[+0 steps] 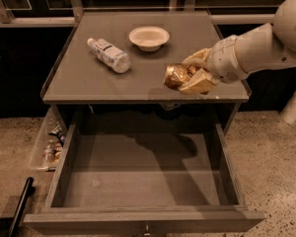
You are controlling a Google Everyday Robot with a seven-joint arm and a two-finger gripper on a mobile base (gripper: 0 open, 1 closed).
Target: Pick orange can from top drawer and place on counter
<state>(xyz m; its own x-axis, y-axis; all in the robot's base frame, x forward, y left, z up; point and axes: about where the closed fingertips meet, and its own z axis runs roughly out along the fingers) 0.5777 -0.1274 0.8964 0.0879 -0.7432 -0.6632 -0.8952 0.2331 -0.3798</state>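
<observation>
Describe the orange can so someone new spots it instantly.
Find the grey counter above the open top drawer. Over its front right part the gripper, reaching in from the right, clamps the orange can. It is shiny, gold-orange and dented, unlike the clear bottle and pale bowl further back.

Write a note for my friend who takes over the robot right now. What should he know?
Gripper: shut on the orange can, held over the front right part of the counter.
Top drawer: pulled open; the can is out of it.
Done: can picked from the drawer.
Left: lower the can onto bare counter, away from the bottle and bowl, then let go.
</observation>
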